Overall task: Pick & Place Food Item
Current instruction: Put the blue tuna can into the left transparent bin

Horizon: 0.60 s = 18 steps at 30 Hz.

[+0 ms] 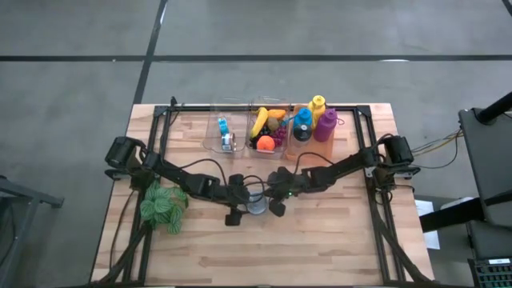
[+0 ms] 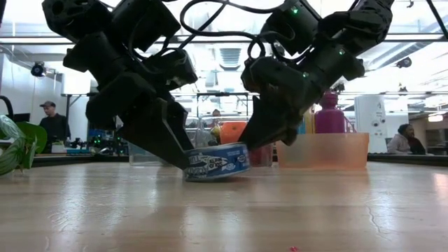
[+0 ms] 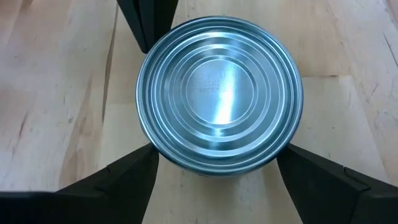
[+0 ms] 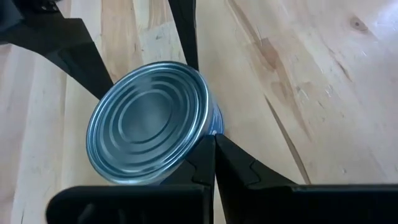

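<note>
Mid-worktop [image 1: 320, 240], between both arms: one can [image 2: 215, 162], blue label, ridged steel lid, tilted with one edge lifted.
Left claw [image 3: 214, 171]: fingers [image 3: 124, 177] wide, one at each side of the can, grasping it.
Right claw [image 4: 214, 163]: clenched, fingers pressed together, tip against the can's rim.
Back edge of worktop: clear bins [image 1: 268, 128] with fruit; bottles [image 1: 314, 122].
Left side of worktop: plant [image 1: 164, 206].
</note>
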### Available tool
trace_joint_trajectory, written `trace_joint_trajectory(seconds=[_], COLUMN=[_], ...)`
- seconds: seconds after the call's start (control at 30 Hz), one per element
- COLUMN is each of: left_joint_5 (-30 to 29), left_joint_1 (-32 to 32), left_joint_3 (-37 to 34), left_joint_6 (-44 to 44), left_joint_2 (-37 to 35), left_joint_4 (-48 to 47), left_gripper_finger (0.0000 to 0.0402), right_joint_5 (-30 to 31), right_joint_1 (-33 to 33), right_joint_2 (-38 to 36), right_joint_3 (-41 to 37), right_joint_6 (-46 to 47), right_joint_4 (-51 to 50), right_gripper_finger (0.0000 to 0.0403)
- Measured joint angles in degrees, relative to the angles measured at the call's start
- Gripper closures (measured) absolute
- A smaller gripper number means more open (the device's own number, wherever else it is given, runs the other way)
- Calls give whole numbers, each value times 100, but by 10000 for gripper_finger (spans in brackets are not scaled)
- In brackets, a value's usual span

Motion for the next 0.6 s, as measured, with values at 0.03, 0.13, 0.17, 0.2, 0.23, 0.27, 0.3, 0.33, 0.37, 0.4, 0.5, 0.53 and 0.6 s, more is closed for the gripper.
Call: trace_joint_trajectory(seconds=[0.03,0.13,0.17,0.2,0.23,0.27,0.3,0.33,0.37,0.4,0.5,0.53,0.6], left_joint_5=[-1,-5,-5,-5,-5,-5,-5,-5,-5,-3,-5,-5,-5], left_joint_1=[0,0,0,0,0,0,0,0,0,0,2,2,2], left_joint_3=[0,0,0,0,0,0,0,0,0,0,0,0,2], left_joint_6=[0,0,0,2,2,2,2,2,3,4,10,17,25], left_joint_2=[0,0,0,0,0,1,2,4,4,4,4,4,5], left_joint_4=[0,5,4,4,4,4,4,4,4,4,4,4,7], left_gripper_finger=[80,80,80,80,80,80,80,80,80,80,80,80,80], right_joint_5=[-8,-103,-122,-126,-126,-131,-139,-151,-184,-235,-277,-284,-314], right_joint_1=[0,2,2,11,13,14,15,15,15,15,15,15,15], right_joint_2=[0,0,0,0,0,-2,-2,-3,-4,-4,-8,-9,-12], right_joint_3=[8,36,50,64,79,93,104,113,125,135,187,214,266], right_joint_6=[2,-2,-10,-22,-33,-56,-66,-66,-68,-78,-162,-187,-245], right_joint_4=[0,4,4,4,7,12,26,38,42,53,63,63,88], right_gripper_finger=[395,395,395,395,395,395,395,395,395,395,395,395,395])
